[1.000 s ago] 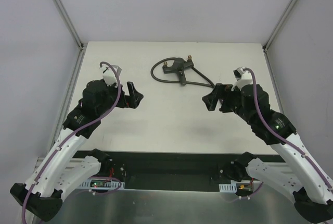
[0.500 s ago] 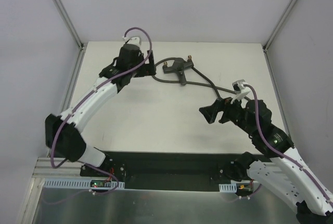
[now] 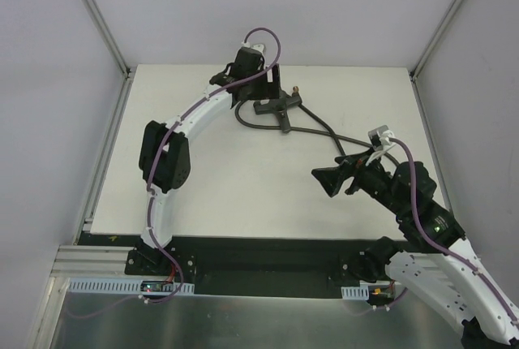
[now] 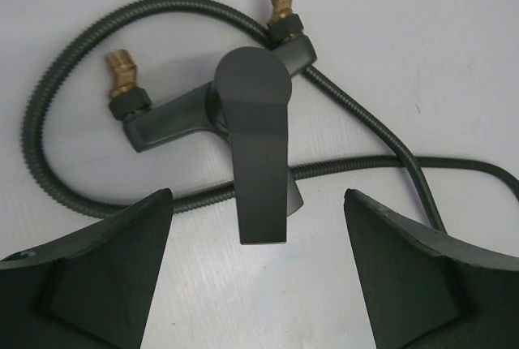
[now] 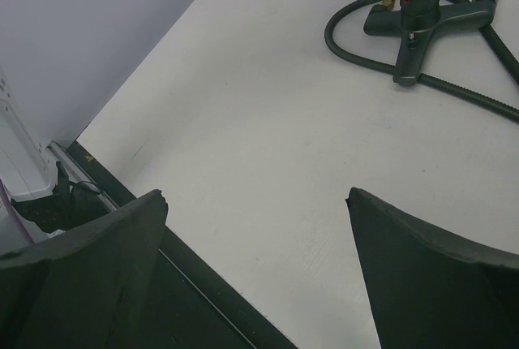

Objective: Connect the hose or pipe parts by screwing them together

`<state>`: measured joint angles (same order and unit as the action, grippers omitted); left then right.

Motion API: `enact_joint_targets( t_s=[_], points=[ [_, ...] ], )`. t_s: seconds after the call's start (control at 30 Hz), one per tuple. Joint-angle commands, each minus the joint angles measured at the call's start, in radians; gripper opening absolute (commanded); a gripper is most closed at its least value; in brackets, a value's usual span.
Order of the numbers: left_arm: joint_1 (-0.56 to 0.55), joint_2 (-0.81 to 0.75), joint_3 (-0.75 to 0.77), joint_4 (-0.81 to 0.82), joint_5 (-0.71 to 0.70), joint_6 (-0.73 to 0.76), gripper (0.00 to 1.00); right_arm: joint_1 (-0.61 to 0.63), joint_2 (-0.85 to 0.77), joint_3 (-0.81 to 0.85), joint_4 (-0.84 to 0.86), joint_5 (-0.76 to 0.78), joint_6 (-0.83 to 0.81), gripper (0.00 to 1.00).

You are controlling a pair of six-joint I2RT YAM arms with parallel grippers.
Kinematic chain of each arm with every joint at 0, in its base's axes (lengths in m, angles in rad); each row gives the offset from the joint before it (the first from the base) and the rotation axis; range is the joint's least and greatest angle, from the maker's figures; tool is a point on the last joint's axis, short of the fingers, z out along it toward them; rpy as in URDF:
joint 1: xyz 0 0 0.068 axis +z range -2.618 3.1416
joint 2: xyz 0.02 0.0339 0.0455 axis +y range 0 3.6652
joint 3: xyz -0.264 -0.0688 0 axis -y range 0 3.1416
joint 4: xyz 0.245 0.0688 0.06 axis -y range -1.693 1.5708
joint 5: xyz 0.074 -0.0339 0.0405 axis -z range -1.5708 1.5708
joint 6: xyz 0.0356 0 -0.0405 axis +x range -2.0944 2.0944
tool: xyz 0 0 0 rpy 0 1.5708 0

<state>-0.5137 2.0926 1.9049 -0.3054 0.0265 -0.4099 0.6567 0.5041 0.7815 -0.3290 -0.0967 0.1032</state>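
Left gripper is now sitting right over the fitting, jaws spread and empty, one finger hanging on each side of the fitting's lever end, not touching it. A second ago this arm was folded back well short of the fitting and left of it; it has swung all the way out, and the jaws have narrowed slightly on the way but are standing clearly apart. Reading this as the approach finishing and a grab on the fitting coming up, nothing gripped yet. Right gripper is also wide and empty, hovering over bare table well short of the fitting and to its right; it has only drifted a bit closer to its own base, so it's waiting. Fitting itself hasn't shifted: lying flat on the table, lever pointing toward the arms, two brass tips pointing away, both looking bare. Hose is looping around the fitting's far and left side, passing under the lever, then trailing off right of the fitting toward the right arm. Hose ends aren't showing in any view, so I can't tell where the connector is or if anything is threaded. Judging the screwing step as not started; the left needs the fitting pinned, the right needs a hose end.
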Motion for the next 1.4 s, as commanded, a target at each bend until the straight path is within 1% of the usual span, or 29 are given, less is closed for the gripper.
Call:
enact_joint_targets(
  t_s=[0.0,0.07,0.1,0.13,0.17,0.2,0.27,0.43,0.5,0.53,0.63,0.73,0.8,0.83,0.9,0.93,1.0,1.13,1.2,1.27,1.3,1.37],
  points=[
    [0.035,0.027,0.048,-0.003,0.191,-0.121,0.84,-0.003,0.008,0.048,0.044,-0.02,-0.037,0.96],
    [0.053,0.037,0.042,0.005,0.275,-0.164,0.84,-0.003,0.016,0.056,0.035,-0.011,-0.049,0.96],
    [0.064,0.047,0.037,0.038,0.315,-0.185,0.84,-0.005,0.017,0.061,0.03,-0.009,-0.053,0.96],
    [0.073,0.052,0.023,0.067,0.37,-0.241,0.82,-0.003,0.02,0.062,0.028,-0.006,-0.054,0.96],
    [0.093,0.061,0.016,0.092,0.459,-0.274,0.79,-0.005,0.025,0.064,0.027,-0.005,-0.054,0.96],
    [0.099,0.076,0.011,0.151,0.511,-0.305,0.77,-0.005,0.03,0.067,0.027,-0.005,-0.054,0.96],
    [0.11,0.092,0.005,0.192,0.587,-0.366,0.76,-0.003,0.042,0.068,0.027,-0.009,-0.054,0.96],
    [0.127,0.152,0.002,0.291,0.685,-0.48,0.75,-0.003,0.062,0.081,0.031,-0.023,-0.043,0.96],
    [0.133,0.165,-0.007,0.302,0.705,-0.501,0.75,-0.003,0.062,0.09,0.025,-0.024,-0.043,0.96],
    [0.139,0.164,-0.026,0.342,0.71,-0.523,0.75,-0.005,0.063,0.09,0.025,-0.026,-0.048,0.96],
    [0.149,0.167,-0.049,0.374,0.724,-0.562,0.76,-0.002,0.062,0.093,0.027,-0.055,-0.059,0.96],
    [0.15,0.176,-0.053,0.419,0.754,-0.613,0.75,-0.003,0.054,0.061,0.073,-0.087,-0.068,0.96],
    [0.149,0.191,-0.064,0.511,0.779,-0.661,0.73,-0.003,0.047,0.05,0.091,-0.084,-0.059,0.96],
    [0.147,0.196,-0.09,0.561,0.794,-0.723,0.69,-0.002,0.045,0.047,0.091,-0.078,-0.057,0.96],
    [0.147,0.207,-0.116,0.676,0.825,-0.783,0.66,-0.003,0.051,0.048,0.088,-0.074,-0.053,0.96],
    [0.147,0.21,-0.138,0.702,0.832,-0.826,0.64,-0.003,0.051,0.05,0.085,-0.072,-0.051,0.96],
    [0.149,0.21,-0.151,0.73,0.842,-0.842,0.61,-0.003,0.054,0.051,0.082,-0.072,-0.046,0.96],
    [0.149,0.208,-0.165,0.749,0.839,-0.869,0.59,-0.003,0.053,0.044,0.094,-0.064,-0.033,0.96],
    [0.149,0.219,-0.167,0.772,0.845,-0.894,0.55,-0.003,0.053,0.039,0.102,-0.064,-0.027,0.96],
    [0.15,0.222,-0.162,0.793,0.849,-0.911,0.49,-0.003,0.059,0.042,0.105,-0.066,-0.02,0.96],
    [0.15,0.221,-0.161,0.798,0.849,-0.914,0.39,-0.003,0.062,0.042,0.105,-0.069,-0.02,0.96],
    [0.15,0.218,-0.161,0.802,0.848,-0.92,0.31,-0.003,0.06,0.044,0.104,-0.069,-0.019,0.96]
  ],
)
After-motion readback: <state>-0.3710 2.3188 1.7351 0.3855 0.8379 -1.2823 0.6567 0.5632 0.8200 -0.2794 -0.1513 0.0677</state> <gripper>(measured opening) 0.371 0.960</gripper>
